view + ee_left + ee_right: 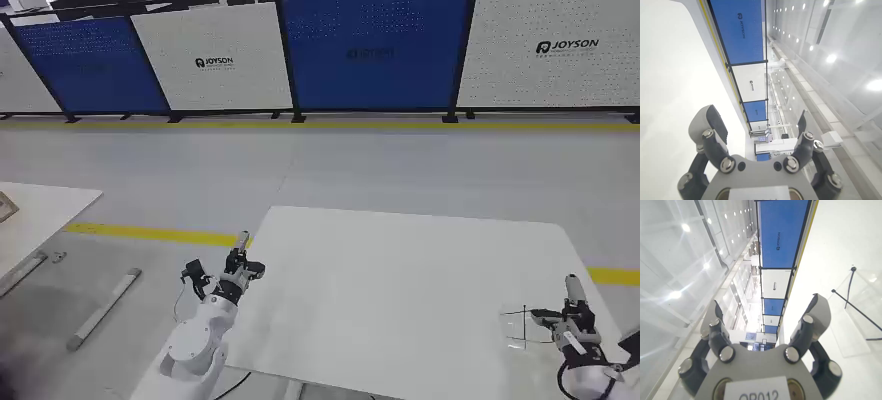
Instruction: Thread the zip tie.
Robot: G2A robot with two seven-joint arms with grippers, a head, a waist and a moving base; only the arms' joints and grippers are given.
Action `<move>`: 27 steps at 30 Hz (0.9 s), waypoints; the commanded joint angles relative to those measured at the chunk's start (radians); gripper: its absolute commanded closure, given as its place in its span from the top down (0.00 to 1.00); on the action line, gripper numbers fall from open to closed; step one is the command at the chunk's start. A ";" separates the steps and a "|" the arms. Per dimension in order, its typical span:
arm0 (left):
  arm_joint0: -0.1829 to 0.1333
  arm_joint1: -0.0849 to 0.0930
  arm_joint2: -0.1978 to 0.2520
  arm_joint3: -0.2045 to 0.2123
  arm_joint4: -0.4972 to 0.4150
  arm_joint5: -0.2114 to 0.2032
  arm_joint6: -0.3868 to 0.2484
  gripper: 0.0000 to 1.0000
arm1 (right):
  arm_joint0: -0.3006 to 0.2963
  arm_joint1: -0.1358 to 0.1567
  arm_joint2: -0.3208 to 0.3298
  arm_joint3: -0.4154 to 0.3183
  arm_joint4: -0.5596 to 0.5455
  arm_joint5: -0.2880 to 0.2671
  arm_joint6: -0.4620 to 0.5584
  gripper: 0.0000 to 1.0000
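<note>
The left gripper (761, 119) stands open and empty at the left edge of the white table (400, 290), while the right gripper (766, 303), also open, is just beside a clear tray (853, 344) where three black zip ties (863, 315) lie crossed.

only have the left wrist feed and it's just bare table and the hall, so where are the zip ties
Observer: The black zip ties lie in a clear tray on the right arm's side of the table, close to the robot.
Operator: lying apart or tangled
Observer: Two of them cross each other. One runs straight and the other bends.
Operator: has the right arm got one yet
Observer: No. The right gripper is open and holds nothing. It sits beside the tray and is not touching the ties.
</note>
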 commanded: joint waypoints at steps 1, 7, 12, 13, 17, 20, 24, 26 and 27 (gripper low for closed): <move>0.000 0.000 0.000 0.000 0.000 0.000 0.000 1.00 | -0.011 0.004 0.021 -0.011 -0.022 -0.010 0.057 1.00; 0.000 0.000 0.000 0.000 0.000 0.000 0.000 1.00 | -0.039 0.022 0.098 -0.032 -0.108 -0.032 0.258 1.00; 0.000 0.000 0.000 0.000 0.000 0.000 0.000 1.00 | -0.039 0.022 0.098 -0.032 -0.108 -0.032 0.258 1.00; 0.000 0.000 0.000 0.000 0.000 0.000 0.000 1.00 | -0.039 0.022 0.098 -0.032 -0.108 -0.032 0.258 1.00; 0.000 0.000 0.000 0.000 0.000 0.000 0.000 1.00 | -0.039 0.022 0.098 -0.032 -0.108 -0.032 0.258 1.00; 0.000 0.000 0.000 0.000 0.000 0.000 0.000 1.00 | -0.039 0.022 0.098 -0.032 -0.108 -0.032 0.258 1.00; 0.000 0.000 0.000 0.000 0.000 0.000 0.000 1.00 | 0.020 0.047 0.173 0.030 -0.044 0.028 0.595 1.00; 0.000 0.000 0.000 0.000 0.000 0.000 0.000 1.00 | 0.051 0.061 0.220 0.065 -0.039 0.053 0.723 1.00; 0.000 0.000 0.000 0.000 0.000 0.000 0.000 1.00 | 0.072 0.070 0.247 0.084 -0.048 0.065 0.810 1.00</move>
